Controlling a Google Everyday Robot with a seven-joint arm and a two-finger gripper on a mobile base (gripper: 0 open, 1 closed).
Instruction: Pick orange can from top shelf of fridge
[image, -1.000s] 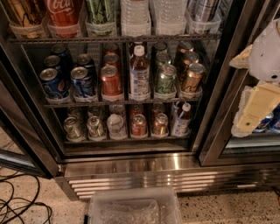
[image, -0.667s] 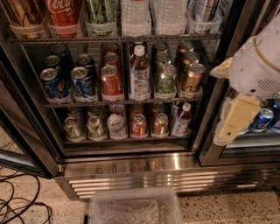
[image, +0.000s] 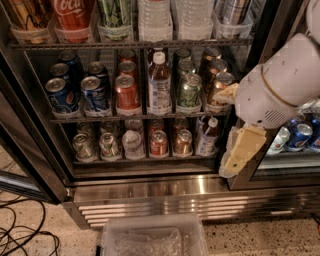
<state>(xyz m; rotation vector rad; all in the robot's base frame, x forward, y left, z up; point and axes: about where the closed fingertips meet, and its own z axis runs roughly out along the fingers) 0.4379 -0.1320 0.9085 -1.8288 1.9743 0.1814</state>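
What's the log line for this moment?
phase: pre-grasp | claw: by fridge right frame, below-right of gold can | orange can: upright on top shelf, untouched

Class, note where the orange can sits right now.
In the camera view, the orange can stands left of centre on the top shelf, between a blue can and a clear bottle; the tool hangs off to the right.
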